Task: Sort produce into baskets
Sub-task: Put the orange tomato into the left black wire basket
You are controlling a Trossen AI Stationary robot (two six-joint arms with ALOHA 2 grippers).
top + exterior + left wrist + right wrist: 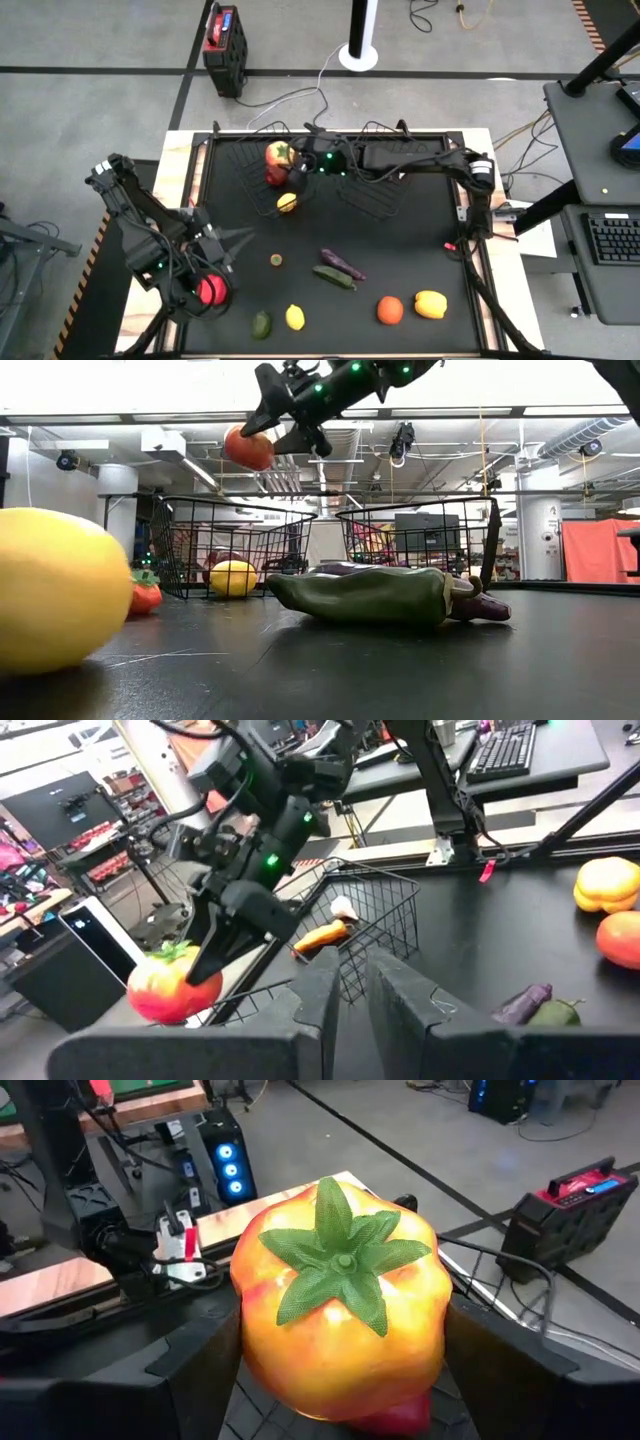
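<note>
One red-yellow tomato sits clamped in the right gripper, fingers spread wide around it, above the left basket upper centre of the high view; release looks next, while the left gripper, nearly closed and empty, waits lower left.

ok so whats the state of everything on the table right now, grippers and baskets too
right gripper: closed on the red-yellow tomato, above the left basket
left gripper: nearly closed, holding nothing, low over the table's left side
left basket: upright, holds a yellow fruit and a red piece
right basket: upright, holds a carrot and garlic
green cucumber and eggplant: lying on the table, unsorted
</note>
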